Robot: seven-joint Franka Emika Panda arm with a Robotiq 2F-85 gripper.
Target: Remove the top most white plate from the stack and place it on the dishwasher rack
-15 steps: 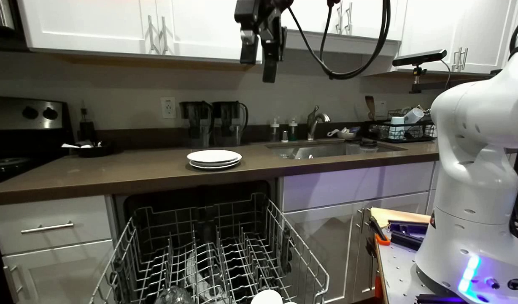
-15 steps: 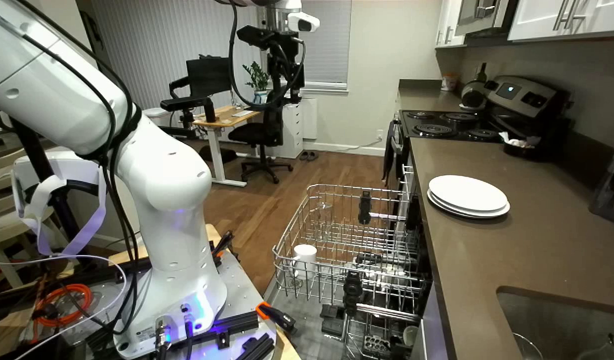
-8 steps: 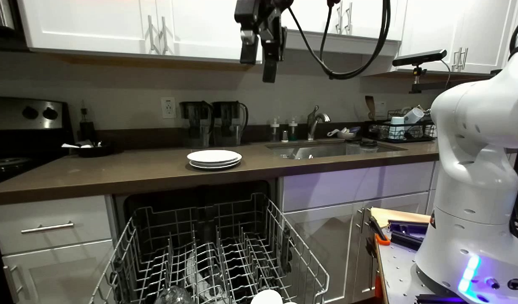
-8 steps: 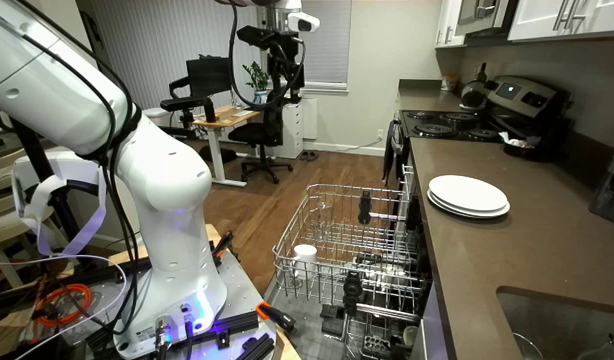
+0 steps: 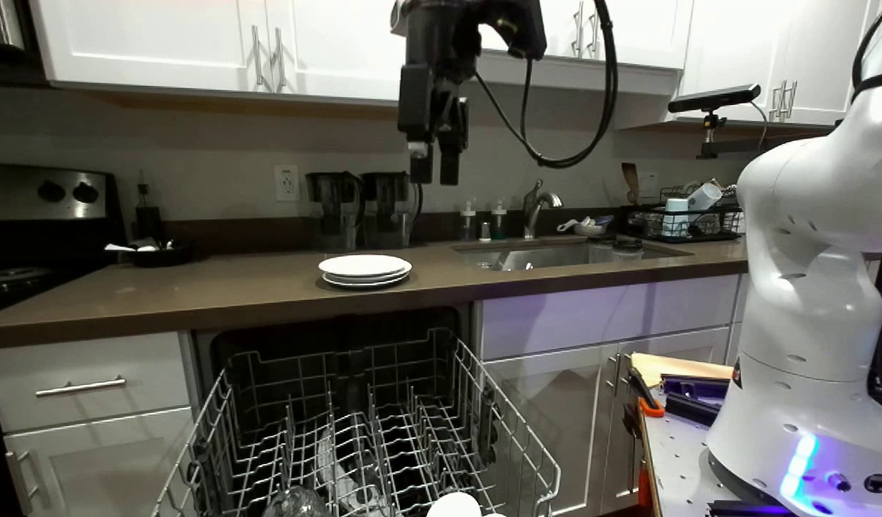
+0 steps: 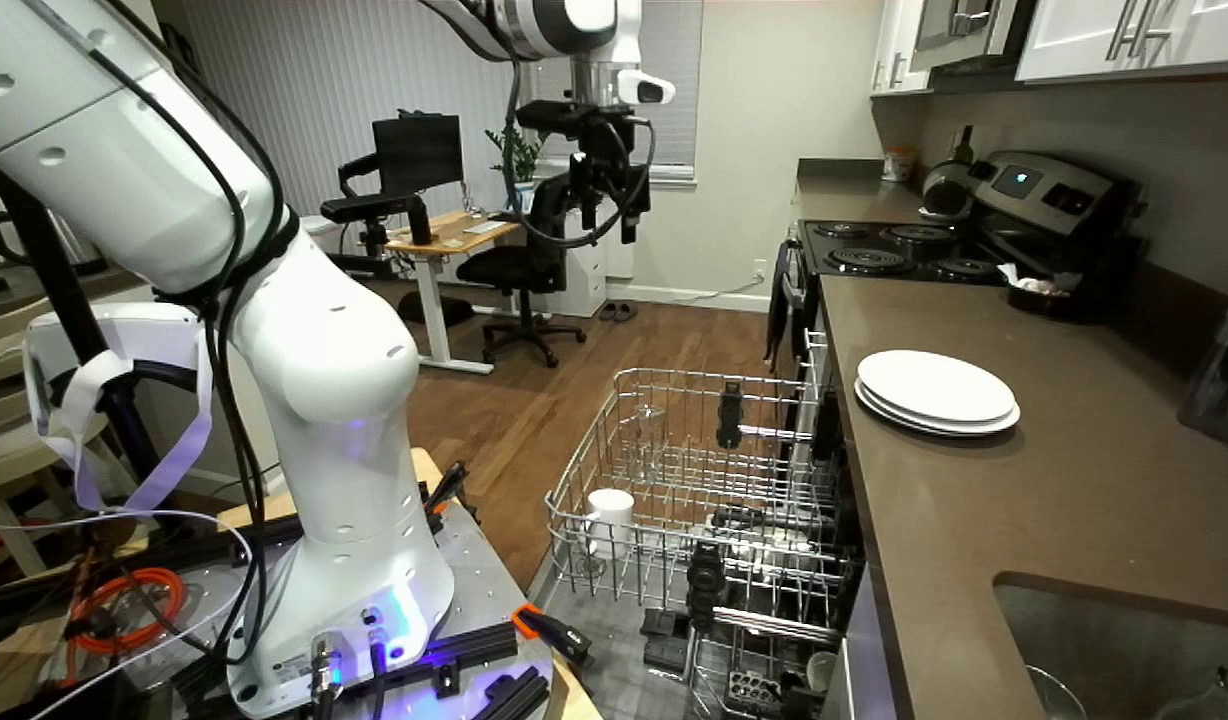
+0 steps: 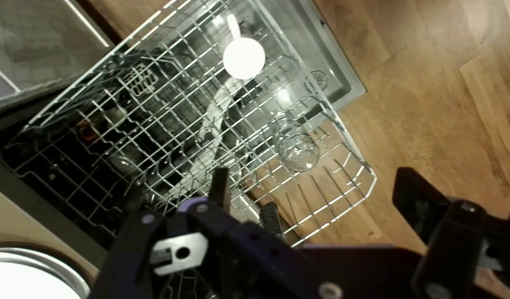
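The black two-finger gripper (image 7: 313, 176) hung above the grey-silver wire dishwasher rack (image 5: 373, 431), jaws wide apart. The topmost glossy round white plate (image 6: 936, 385) lay on the low white plate stack (image 5: 369, 283), on the brown countertop (image 6: 1104, 480) beside the rack. A white mug (image 6: 612, 512) sat inside the rack.

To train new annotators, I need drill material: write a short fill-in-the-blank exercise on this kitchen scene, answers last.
1. The stack of white plates rests on the brown ____.
2. The gripper holds nothing, and its jaws are ____.
3. The mug in the dishwasher rack is coloured ____.
4. In an exterior view, ____ black-handled pitchers stand behind the stack.

Missing words: countertop; open; white; two.
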